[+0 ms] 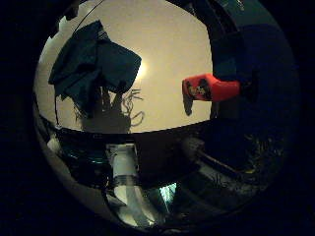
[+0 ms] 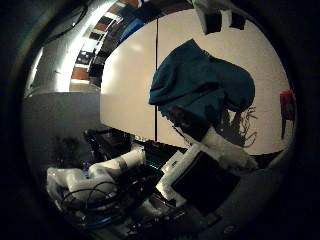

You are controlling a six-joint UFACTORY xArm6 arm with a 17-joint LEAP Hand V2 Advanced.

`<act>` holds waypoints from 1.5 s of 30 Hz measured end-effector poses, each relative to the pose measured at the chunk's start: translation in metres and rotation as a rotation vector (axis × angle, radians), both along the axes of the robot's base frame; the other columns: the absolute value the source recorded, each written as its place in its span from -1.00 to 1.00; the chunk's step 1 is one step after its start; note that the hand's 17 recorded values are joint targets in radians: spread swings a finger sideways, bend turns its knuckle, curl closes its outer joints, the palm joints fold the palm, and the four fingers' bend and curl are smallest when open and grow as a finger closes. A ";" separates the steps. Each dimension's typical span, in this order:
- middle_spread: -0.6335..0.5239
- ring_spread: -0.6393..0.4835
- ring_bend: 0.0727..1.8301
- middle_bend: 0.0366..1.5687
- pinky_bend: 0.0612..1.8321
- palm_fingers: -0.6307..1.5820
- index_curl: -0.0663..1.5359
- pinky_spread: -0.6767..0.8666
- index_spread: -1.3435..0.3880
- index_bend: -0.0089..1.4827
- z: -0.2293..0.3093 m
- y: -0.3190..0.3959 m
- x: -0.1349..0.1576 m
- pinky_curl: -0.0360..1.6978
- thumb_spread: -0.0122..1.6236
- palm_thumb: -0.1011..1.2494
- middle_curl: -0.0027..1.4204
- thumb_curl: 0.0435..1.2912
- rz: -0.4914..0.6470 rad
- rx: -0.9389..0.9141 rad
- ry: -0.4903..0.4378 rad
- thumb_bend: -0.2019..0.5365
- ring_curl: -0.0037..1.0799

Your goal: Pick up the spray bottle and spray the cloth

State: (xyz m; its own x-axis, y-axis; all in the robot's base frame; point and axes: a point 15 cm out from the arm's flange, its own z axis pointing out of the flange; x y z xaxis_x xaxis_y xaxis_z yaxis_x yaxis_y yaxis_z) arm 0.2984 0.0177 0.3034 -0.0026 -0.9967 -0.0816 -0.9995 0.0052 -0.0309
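Observation:
A dark teal cloth [image 1: 93, 64] lies crumpled on the white table [image 1: 167, 49]. A short way beside it on the same table is the spray bottle [image 1: 211, 87], red with black marks and a black top. Its small shadow falls on the table at its near end. Dark parts at the view's edge cover what lies past the black top. My hand [image 2: 220, 150] hangs well clear of the table, apart from both the cloth and the bottle. One white finger [image 2: 227, 152] reaches straight out toward the cloth, and nothing is held.
The hand's shadow [image 1: 110, 115] falls on the table between the cloth and the near table edge [image 1: 162, 129]. Below that edge are the arm's white links [image 2: 95, 175] and dark equipment. Shelving [image 2: 95, 45] stands in the room behind.

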 end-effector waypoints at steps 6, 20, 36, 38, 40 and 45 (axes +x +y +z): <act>-0.02 0.30 -0.62 -0.58 -0.86 -0.01 -0.31 0.38 0.14 -0.64 -0.006 -0.015 -0.018 -0.75 0.36 0.07 -0.35 -0.57 -0.033 0.024 -0.030 -0.51 -0.58; -0.05 0.27 -0.58 -0.59 -0.84 0.02 -0.33 0.38 0.13 -0.74 0.026 -0.058 0.002 -0.75 0.38 -0.01 -0.36 -0.57 -0.154 0.099 -0.173 -0.51 -0.57; 0.05 0.35 -0.45 -0.60 -0.59 -0.15 -0.55 0.39 0.20 -0.80 0.145 -0.145 0.050 -0.66 0.36 -0.05 -0.38 -0.56 -0.281 0.012 -0.538 -0.51 -0.53; 0.05 0.36 -0.44 -0.58 -0.57 -0.16 -0.57 0.39 0.21 -0.79 0.152 -0.161 0.051 -0.65 0.35 -0.06 -0.38 -0.56 -0.298 0.010 -0.583 -0.52 -0.52; 0.06 0.36 -0.43 -0.58 -0.56 -0.17 -0.57 0.39 0.21 -0.78 0.154 -0.179 0.049 -0.65 0.35 -0.06 -0.38 -0.56 -0.328 0.013 -0.610 -0.52 -0.52; 0.06 0.38 -0.42 -0.55 -0.54 -0.18 -0.57 0.39 0.22 -0.77 0.155 -0.224 0.042 -0.65 0.34 -0.08 -0.39 -0.56 -0.402 0.036 -0.661 -0.52 -0.53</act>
